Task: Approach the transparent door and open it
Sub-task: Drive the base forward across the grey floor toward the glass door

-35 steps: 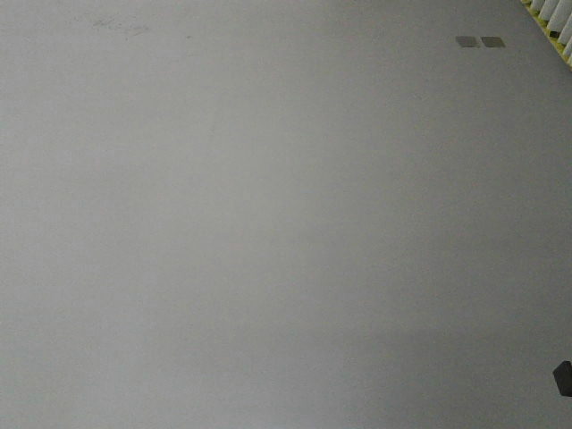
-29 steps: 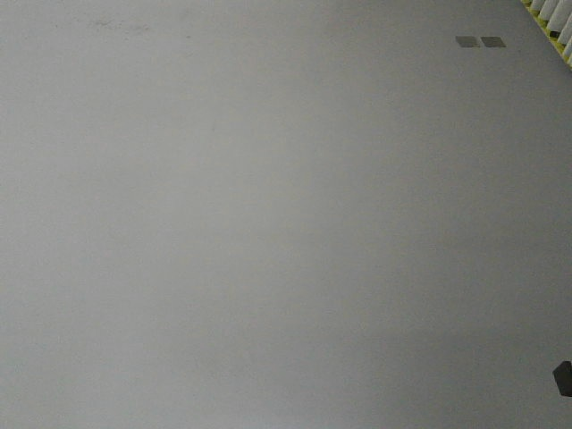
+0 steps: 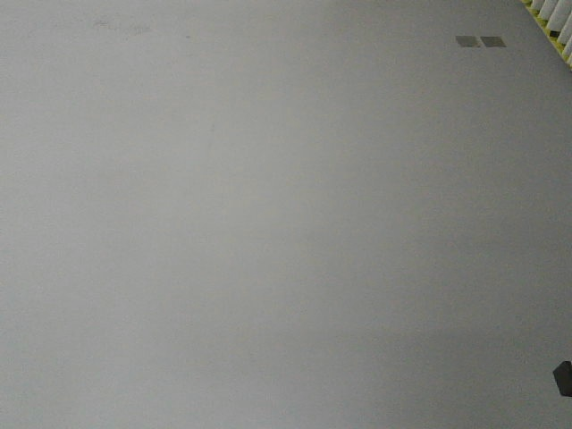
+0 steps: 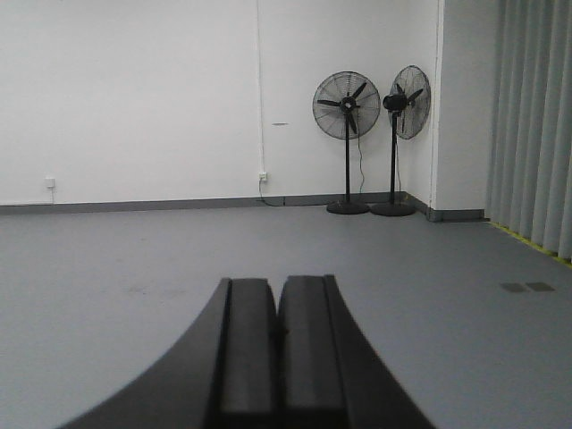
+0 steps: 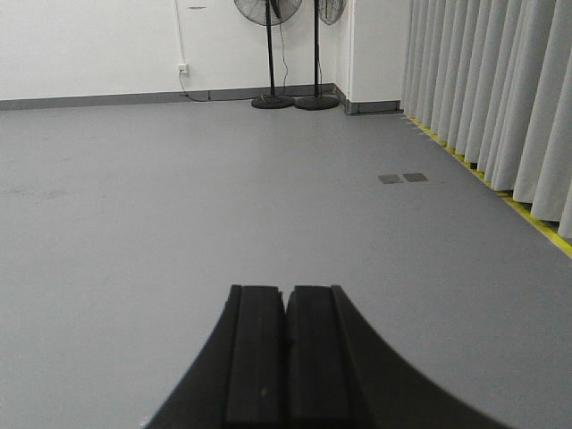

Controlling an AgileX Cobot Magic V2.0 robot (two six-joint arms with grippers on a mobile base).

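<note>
The transparent door is out of view in every frame. My left gripper is shut and empty, its two dark fingers pressed together, pointing over bare grey floor toward a white wall. My right gripper is shut and empty too, pointing over the same grey floor. The front view shows mostly grey floor.
Two black pedestal fans stand in the far corner by the white wall; their bases show in the right wrist view. Long grey-white curtains hang along the right above a yellow floor line. Two small floor plates lie near them.
The floor marks at the top of the front view have not moved; the dark corner piece at the lower right sits where it was. Both grippers are still shut and have not moved.
</note>
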